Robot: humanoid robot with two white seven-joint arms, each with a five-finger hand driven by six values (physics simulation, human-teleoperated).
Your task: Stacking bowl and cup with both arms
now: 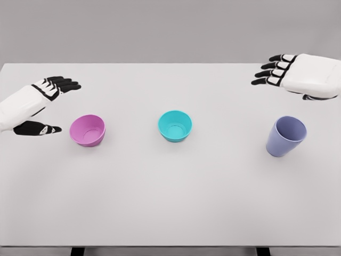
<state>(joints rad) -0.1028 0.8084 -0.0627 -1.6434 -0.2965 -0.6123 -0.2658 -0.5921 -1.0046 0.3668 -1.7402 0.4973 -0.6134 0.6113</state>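
Three vessels stand upright in a row on the white table [170, 202]. A pink bowl [88, 130] is on the left, a teal bowl [175, 126] in the middle, and a lavender cup [286, 136] on the right. My left hand [48, 106] hovers just left of the pink bowl, fingers spread and thumb apart, holding nothing. My right hand [279, 72] hangs above and behind the lavender cup, fingers extended toward the left, empty.
The table's far edge runs along the top against a grey wall. Its front edge lies near the bottom of the view, with dark legs [77, 250] showing below.
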